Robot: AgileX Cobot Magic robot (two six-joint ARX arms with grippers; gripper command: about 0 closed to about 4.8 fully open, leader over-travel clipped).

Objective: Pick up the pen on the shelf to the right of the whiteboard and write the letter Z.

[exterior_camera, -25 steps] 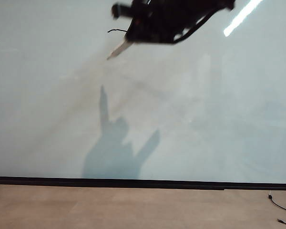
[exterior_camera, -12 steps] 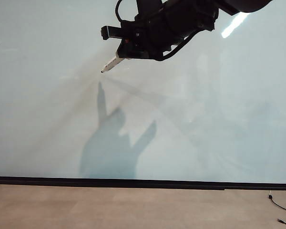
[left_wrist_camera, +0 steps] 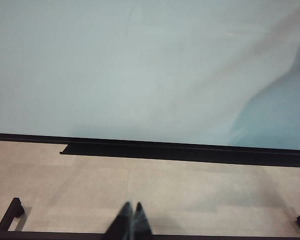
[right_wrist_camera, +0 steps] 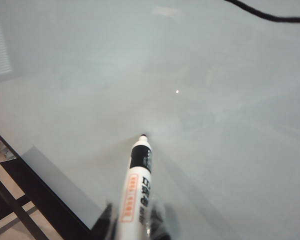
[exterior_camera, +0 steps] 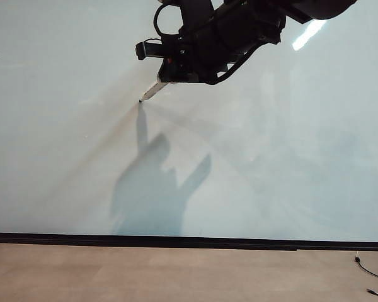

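From the outside camera, my right tool point(exterior_camera: 166, 77) is up near the top edge of the whiteboard point(exterior_camera: 271, 157), a little left of the middle. It is clenched on the pen point(exterior_camera: 152, 92). The pen slants down and to the left, and its dark tip looks like it is at the board, right where its own shadow starts. I cannot be sure it really touches. I see a short black line on the board here, so the letter Z is begun as far as I can tell. The dark strip runs along the bottom edge of the board, with the tan floor point(exterior_camera: 176, 274) below it.

From my left wrist camera, my left tool point(left_wrist_camera: 130, 223) is low over the floor, well apart from the board. Its two tips are pressed together and it carries nothing. The board here is bare.

From my right wrist camera, the pen point(right_wrist_camera: 136, 185) sticks out from my right tool point(right_wrist_camera: 134, 222), white with a black band and a dark tip. The tip is very near the board or on it. A black ink line shows at the top right.

So the picking up is done. I think the rest of the Z is left to do.
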